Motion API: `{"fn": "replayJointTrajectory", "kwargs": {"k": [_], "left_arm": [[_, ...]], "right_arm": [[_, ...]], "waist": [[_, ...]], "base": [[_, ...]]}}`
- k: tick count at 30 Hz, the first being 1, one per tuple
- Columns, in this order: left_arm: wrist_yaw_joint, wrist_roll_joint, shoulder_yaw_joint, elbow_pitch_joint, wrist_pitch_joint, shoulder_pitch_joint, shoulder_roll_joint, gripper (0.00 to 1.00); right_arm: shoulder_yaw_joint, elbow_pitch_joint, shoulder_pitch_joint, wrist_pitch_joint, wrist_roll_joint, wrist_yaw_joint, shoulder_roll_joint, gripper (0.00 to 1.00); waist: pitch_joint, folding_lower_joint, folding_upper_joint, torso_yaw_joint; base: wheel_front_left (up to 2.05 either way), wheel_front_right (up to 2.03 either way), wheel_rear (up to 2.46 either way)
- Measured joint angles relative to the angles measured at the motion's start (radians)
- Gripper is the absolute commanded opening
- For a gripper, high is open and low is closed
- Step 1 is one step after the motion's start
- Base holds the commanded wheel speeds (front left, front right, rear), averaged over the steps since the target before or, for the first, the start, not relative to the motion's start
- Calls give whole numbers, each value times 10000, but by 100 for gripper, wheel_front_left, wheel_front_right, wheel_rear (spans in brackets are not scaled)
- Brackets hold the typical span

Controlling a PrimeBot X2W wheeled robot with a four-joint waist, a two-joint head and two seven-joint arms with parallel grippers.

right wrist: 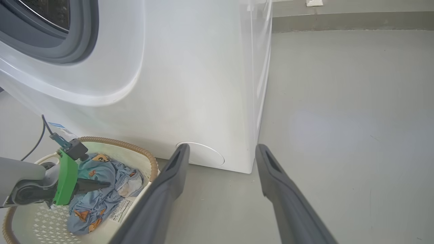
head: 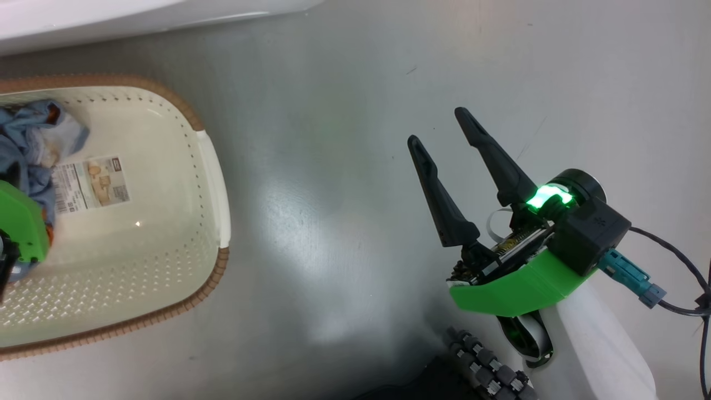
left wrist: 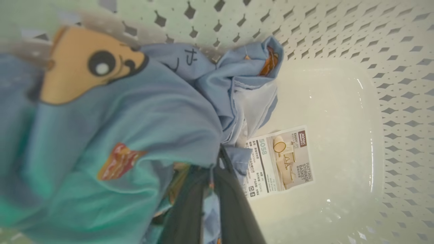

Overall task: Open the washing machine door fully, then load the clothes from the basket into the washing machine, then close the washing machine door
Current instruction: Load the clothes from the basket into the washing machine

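Observation:
The cream basket (head: pixel 214 183) stands on the floor at the left of the head view, its paper label (left wrist: pixel 281 162) showing on the bottom. Light-blue bear-print clothes (left wrist: pixel 112 128) lie bunched at one end of it. My left gripper (left wrist: pixel 218 159) reaches down into the basket (right wrist: pixel 149 161), its fingers pressed together on a fold of the clothes (right wrist: pixel 101 169). My right gripper (head: pixel 439 129) hangs open over bare floor, well right of the basket. The white washing machine (right wrist: pixel 190 74) stands behind the basket, its grey gasket (right wrist: pixel 64 51) and drum uncovered. The door is out of view.
The washer's round service cap (right wrist: pixel 206 156) sits low on its front, just beyond my right fingertips (right wrist: pixel 183 149). Grey floor (head: pixel 344 166) spreads between the basket and my right arm. A cable (head: pixel 672 255) trails from my right wrist.

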Motion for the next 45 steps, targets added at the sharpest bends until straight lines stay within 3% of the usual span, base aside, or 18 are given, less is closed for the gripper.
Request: {"fn": "replayJointTrajectory", "kwargs": {"k": [11,24,30,45], "left_arm": [[0,-629,-230,-207,-652,65,-341,0],[0,-1237,-224,-1582,-1586,936,-717,0],[0,-740,934,-2798,-1588,1622,-744,0],[0,1967,4589,-5940,-1588,4783,-1072,0]], "right_arm": [[-184,96,1,0,-105,0,0,100],[-798,523,243,0,-408,0,-15,100],[-999,727,789,0,-445,0,-192,100],[-1396,966,2348,0,-56,0,-867,100]], "waist": [[-438,0,0,346],[-1751,0,0,976],[-2559,0,0,1269],[-4719,0,0,1788]], "base": [[0,0,0],[0,0,0],[0,0,0],[0,0,0]]}}
